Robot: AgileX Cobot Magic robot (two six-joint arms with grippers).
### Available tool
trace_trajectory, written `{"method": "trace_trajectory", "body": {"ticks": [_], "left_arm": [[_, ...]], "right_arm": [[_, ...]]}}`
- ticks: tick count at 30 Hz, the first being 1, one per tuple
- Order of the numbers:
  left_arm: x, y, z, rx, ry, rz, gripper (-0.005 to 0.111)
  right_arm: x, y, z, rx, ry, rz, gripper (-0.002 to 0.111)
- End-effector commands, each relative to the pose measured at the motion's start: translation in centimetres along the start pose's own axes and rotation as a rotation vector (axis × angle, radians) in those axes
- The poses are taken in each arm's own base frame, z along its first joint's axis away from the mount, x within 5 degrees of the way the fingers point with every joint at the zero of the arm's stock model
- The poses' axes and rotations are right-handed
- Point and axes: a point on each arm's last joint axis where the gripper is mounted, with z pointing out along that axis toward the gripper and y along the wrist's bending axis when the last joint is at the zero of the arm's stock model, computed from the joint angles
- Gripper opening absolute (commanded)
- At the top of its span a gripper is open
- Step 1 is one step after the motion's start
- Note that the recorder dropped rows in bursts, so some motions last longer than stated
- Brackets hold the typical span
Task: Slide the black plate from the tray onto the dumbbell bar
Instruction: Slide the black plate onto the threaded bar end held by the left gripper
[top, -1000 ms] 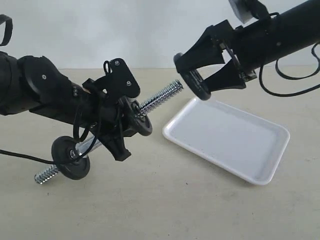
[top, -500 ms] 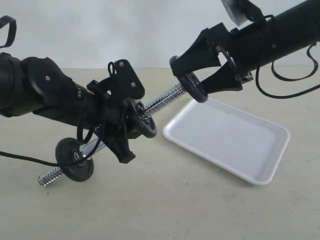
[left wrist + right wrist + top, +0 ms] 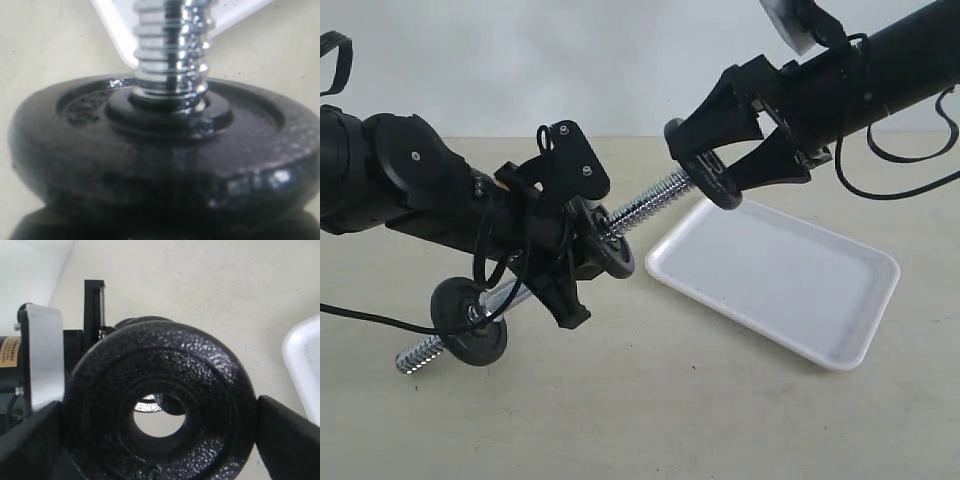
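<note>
My right gripper (image 3: 704, 166) is shut on the black plate (image 3: 718, 192) by its rim and holds it on edge in the air, above the near corner of the white tray (image 3: 790, 290). In the right wrist view the plate (image 3: 160, 357) fills the space between the fingers (image 3: 287, 440). The bar's chrome tip (image 3: 150, 404) shows off-centre through the plate's hole. My left gripper (image 3: 560, 262) is shut on the dumbbell bar (image 3: 645, 207), which is tilted with its threaded end (image 3: 170, 50) meeting the plate. Fixed black discs (image 3: 470, 322) (image 3: 612, 250) (image 3: 160, 150) sit on the bar.
The tray lies on the beige table (image 3: 650, 420) at the right with nothing in it. A tray corner (image 3: 112, 27) shows behind the bar's thread. Black cables (image 3: 900, 185) hang from the right arm, and another trails at the left (image 3: 370, 318).
The right gripper brought the plate down slightly. The left arm shifted the bar slightly toward it. Little has moved in the last half second.
</note>
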Motion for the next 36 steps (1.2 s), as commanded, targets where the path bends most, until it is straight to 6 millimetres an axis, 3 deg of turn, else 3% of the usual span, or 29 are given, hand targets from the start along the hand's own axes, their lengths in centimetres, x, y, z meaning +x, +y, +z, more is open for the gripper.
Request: {"method": "trace_trajectory", "body": {"ticks": [1,36], "left_arm": [[-2.0,1.2,-1.5,-0.101,-0.105,-0.064,0.004],[-3.1,-0.3,-1.5,-0.087,-0.135,-0.018,0.004]], "right_arm": [[-0.3,0.6,-0.4,-0.015,-0.028,0.008,0.000],[-0.2,0.9,-0.4,-0.056,-0.019,0.046,0.000]]}}
